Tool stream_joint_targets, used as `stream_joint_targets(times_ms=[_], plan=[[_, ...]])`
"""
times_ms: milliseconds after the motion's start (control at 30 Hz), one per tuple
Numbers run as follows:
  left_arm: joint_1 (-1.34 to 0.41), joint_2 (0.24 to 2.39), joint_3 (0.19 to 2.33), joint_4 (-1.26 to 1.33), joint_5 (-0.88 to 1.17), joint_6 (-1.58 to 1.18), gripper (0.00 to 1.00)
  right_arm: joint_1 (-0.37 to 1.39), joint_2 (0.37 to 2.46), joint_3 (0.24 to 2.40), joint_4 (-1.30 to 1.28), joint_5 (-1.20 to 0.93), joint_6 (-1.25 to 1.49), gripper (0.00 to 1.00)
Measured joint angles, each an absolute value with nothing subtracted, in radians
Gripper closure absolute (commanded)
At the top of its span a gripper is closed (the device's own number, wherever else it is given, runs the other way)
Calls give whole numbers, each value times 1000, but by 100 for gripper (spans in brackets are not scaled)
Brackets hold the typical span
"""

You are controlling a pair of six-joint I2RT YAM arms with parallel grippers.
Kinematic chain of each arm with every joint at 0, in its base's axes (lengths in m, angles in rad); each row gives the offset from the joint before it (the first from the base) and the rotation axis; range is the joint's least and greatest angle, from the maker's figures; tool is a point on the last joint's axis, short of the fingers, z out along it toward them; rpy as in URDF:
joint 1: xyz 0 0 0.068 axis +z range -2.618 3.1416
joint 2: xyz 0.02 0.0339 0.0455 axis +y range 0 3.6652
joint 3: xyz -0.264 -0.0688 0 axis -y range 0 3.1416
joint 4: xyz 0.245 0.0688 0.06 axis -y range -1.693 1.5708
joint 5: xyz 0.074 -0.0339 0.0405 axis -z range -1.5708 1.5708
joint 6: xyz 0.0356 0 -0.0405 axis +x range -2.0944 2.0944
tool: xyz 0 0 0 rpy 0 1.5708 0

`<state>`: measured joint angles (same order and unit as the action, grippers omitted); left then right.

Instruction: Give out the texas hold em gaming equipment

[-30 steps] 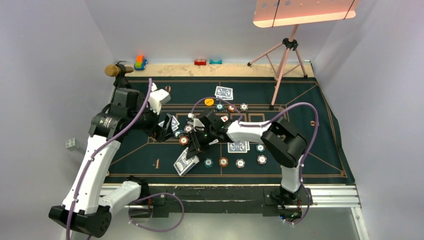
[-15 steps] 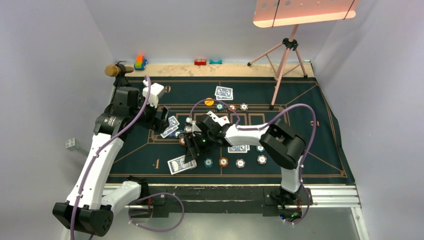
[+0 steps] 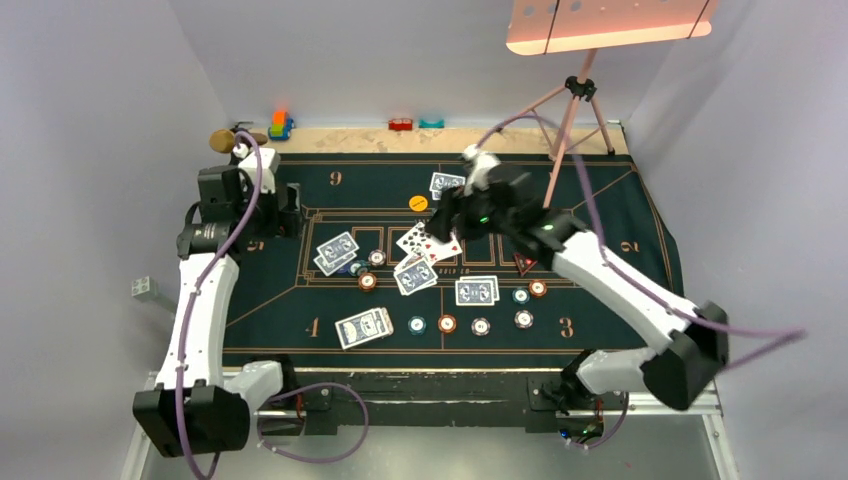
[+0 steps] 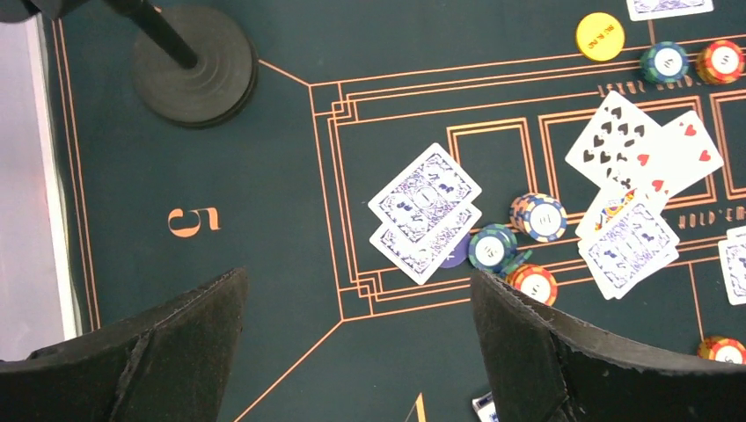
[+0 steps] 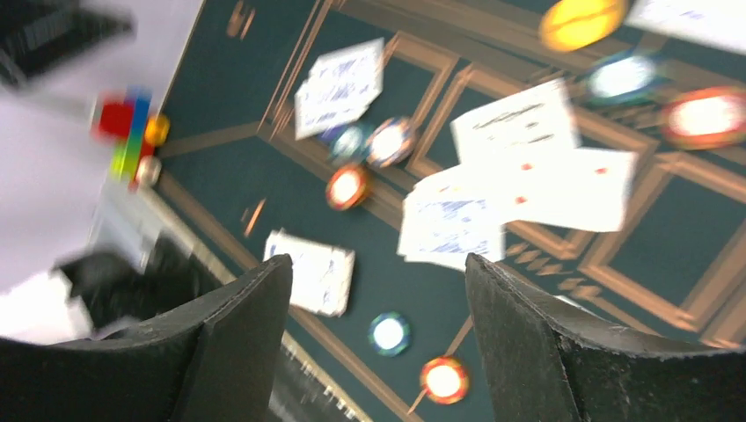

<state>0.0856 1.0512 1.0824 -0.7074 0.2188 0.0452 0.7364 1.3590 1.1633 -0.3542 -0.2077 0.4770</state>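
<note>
Dark green gold-lined mat [image 3: 290, 292]: blue-backed cards [image 3: 338, 250] lie face down in small sets around its middle, face-up cards [image 3: 428, 240] fanned at centre, striped chips [image 3: 447, 324] scattered among them, while left gripper [image 4: 359, 280] and right gripper [image 5: 378, 264] hang above, fingers apart and empty.

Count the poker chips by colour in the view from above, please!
Teal chips: 3
Orange-brown chips: 3
White-grey striped chips: 3
Total: 9
The right gripper hides a spot from above; the left wrist view shows one more teal chip and one more orange-brown chip there.
</note>
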Motion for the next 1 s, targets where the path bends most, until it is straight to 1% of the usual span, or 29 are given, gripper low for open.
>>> stream_joint_targets(times_ms=[100,167,267,367,433,533,700,833,1000], plan=[[117,1089,1049,-661,229,43,0,579,1230,1156,-374,-125,471,24],[117,1100,1008,-628,234,43,0,443,1152,1121,-373,-70,475,23],[117,1100,938,-569,234,38,0,213,1062,1002,-344,-24,500,16],[117,1100,876,-503,234,37,0,47,1014,856,-306,62,534,13],[117,1102,843,-462,236,38,0,21,995,771,-274,141,543,12],[117,1117,804,-395,249,38,0,27,981,680,-186,276,514,11],[118,1138,694,-238,289,37,0,27,994,622,3,491,440,8],[117,1151,628,-121,321,36,0,28,988,518,187,584,381,7],[118,1189,581,43,343,36,0,28,988,380,365,645,319,5]])
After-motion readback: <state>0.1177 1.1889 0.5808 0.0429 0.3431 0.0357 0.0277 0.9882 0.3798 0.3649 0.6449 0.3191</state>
